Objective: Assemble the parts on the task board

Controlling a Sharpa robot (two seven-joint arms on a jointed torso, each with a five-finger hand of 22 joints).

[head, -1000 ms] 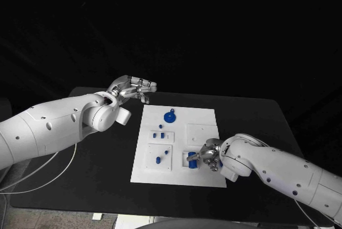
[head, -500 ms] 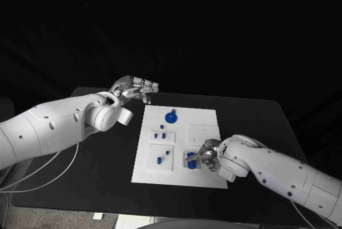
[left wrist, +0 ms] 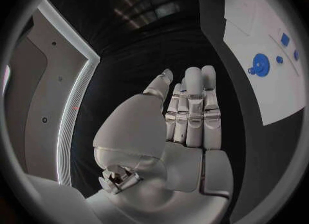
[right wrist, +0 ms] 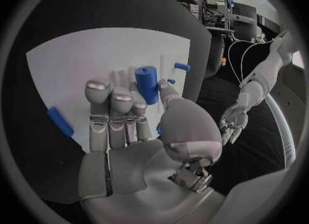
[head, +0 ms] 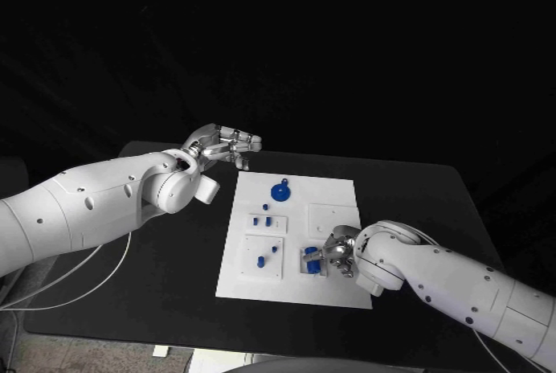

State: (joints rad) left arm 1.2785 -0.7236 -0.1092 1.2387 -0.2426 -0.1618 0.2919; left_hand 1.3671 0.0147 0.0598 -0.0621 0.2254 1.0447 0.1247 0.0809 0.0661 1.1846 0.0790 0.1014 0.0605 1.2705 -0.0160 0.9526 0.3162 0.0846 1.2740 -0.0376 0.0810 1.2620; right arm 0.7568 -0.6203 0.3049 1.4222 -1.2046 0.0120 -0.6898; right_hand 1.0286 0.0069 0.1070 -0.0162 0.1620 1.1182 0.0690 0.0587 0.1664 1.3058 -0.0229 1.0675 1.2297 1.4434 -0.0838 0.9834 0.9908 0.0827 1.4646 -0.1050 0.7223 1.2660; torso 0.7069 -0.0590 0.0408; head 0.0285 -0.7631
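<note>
the right hand (head: pixel 338 255) covers part of the blue cylinder (right wrist: pixel 147 83); whether its fingers grip it cannot be told.

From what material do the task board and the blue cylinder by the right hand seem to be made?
Task board: probably matte white plastic, flat and even with shallow raised squares; painted metal is possible. Blue cylinder, at the right hand's fingertips: likely smooth plastic, uniformly coloured with a soft sheen. Whether the hand grips it is unclear.

We see a black tabletop (head: pixel 162 268) carrying a white task board (head: pixel 336 291) laid flat near its middle, long side running away from the robot. A thin white cable (head: pixel 72 286) trails across the tabletop's left part.
</note>
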